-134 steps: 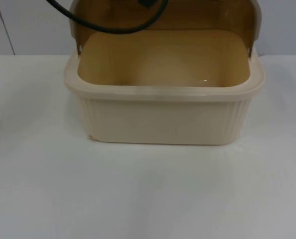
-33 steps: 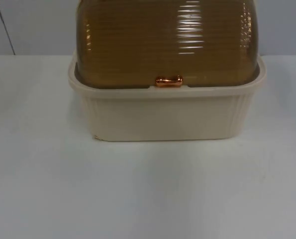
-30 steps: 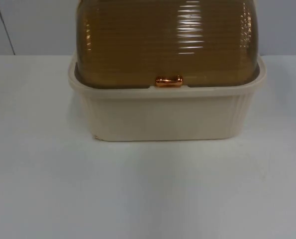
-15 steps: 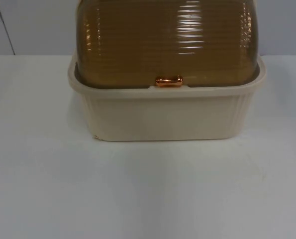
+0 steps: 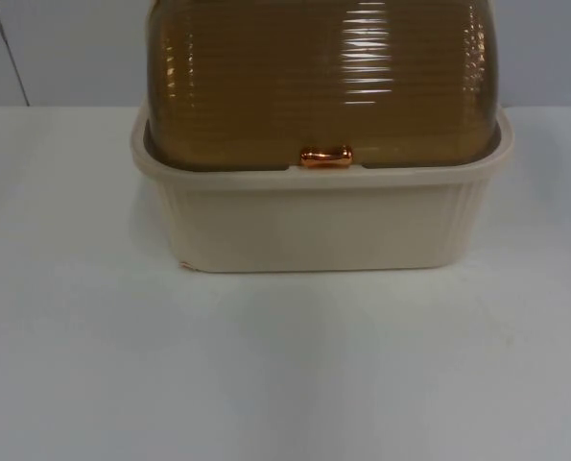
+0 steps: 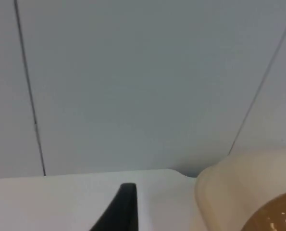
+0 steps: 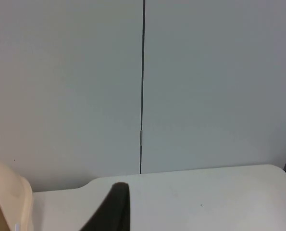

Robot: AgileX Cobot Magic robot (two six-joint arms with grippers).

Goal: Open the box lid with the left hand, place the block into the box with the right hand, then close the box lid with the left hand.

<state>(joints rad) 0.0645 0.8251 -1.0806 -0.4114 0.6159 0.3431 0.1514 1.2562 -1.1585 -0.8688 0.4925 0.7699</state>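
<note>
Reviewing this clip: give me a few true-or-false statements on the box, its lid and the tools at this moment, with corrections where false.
1. The ribbed translucent brown lid is down on the cream ribbed plastic box. True.
2. A copper-coloured handle sits at the middle of the lid's front edge. True.
3. The box lies tipped on its side. False: it stands upright on the white table top.
4. A block rests on the table in front of the box. False: nothing lies on the table there.
5. The left tool grips the lid handle. False: its black fingertip is beside the box, over the table, facing the grey partition wall.
</note>
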